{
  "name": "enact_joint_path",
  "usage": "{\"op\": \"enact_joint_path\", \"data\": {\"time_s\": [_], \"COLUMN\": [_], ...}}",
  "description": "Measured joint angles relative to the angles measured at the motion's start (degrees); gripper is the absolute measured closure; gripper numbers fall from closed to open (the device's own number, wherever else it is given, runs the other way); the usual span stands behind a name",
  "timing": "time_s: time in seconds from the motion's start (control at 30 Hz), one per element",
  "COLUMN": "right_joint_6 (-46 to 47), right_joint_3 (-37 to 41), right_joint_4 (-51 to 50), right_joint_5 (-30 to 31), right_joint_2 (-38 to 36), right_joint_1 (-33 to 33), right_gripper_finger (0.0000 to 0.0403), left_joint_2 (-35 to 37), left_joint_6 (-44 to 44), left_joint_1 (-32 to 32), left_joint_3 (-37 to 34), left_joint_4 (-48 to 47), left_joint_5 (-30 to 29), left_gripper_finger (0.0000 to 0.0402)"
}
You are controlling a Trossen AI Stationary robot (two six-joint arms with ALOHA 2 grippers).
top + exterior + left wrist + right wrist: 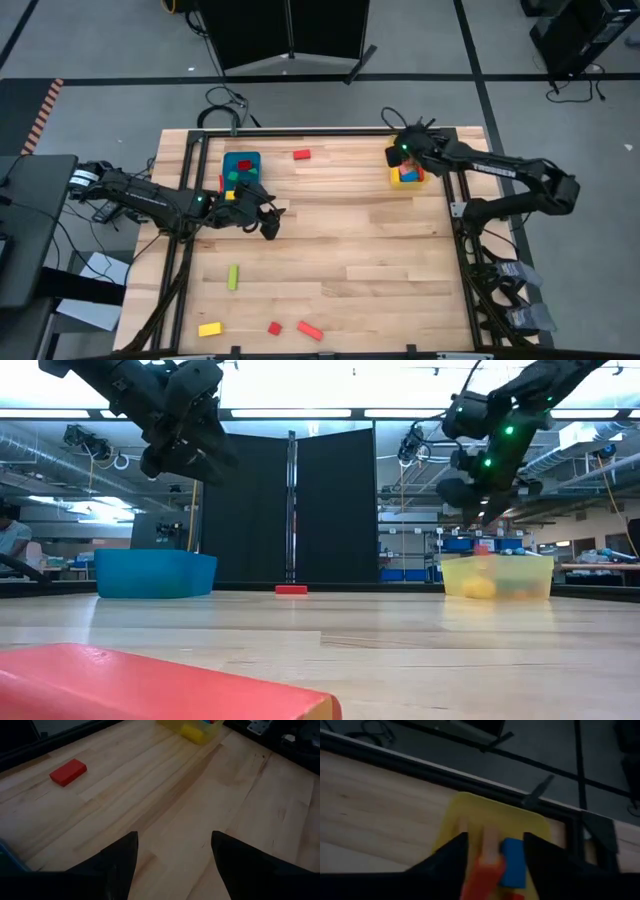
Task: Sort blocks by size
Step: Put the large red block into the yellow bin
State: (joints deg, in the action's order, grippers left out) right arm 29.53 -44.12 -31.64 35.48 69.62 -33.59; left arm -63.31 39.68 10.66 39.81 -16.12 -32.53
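Note:
My left gripper (270, 224) hangs open and empty above the bare table, just right of the blue bin (241, 171), which holds red and green blocks. My right gripper (400, 154) is open above the yellow bin (407, 176). In the right wrist view its fingers (451, 857) stand over the bin (470, 815), where blue (514, 862) and red-orange (484, 877) blocks lie. A red block (301, 155) lies flat at the far middle and also shows in the left wrist view (68, 772). Green (233, 277), yellow (209, 329) and two red blocks (274, 328) (309, 330) lie near the front edge.
A black frame rail (300, 131) runs along the table's far edge, right behind both bins. The wide middle of the table (350, 230) is bare wood. In the low view a red block (150, 685) lies close to the camera at the front edge.

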Motion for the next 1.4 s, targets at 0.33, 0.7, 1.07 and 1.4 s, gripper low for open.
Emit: {"op": "enact_joint_path", "data": {"time_s": [0.33,0.7,1.07,1.4], "right_joint_6": [-9.5,-16.1,-18.9,-22.6], "right_joint_3": [0.0,0.0,0.0,0.0], "right_joint_4": [12.0,26.3,25.6,25.6], "right_joint_5": [-4.3,-6.9,-7.0,-7.0], "right_joint_2": [-3.6,-6.0,-6.1,-6.3], "right_joint_1": [5.2,23.3,35.6,43.5], "right_gripper_finger": [0.0105,0.0121,0.0131,0.0134], "left_joint_2": [-0.1,-13.6,-38.6,-54.8], "left_joint_6": [0.0,-13.3,-35.1,-47.1], "left_joint_1": [-0.4,-22.8,-37.3,-42.0], "left_joint_3": [0.0,9.2,33.5,53.5], "left_joint_4": [-0.7,0.2,-9.0,-25.9], "left_joint_5": [1.6,17.6,25.0,26.9], "left_gripper_finger": [0.0142,0.0142,0.0142,0.0142]}}
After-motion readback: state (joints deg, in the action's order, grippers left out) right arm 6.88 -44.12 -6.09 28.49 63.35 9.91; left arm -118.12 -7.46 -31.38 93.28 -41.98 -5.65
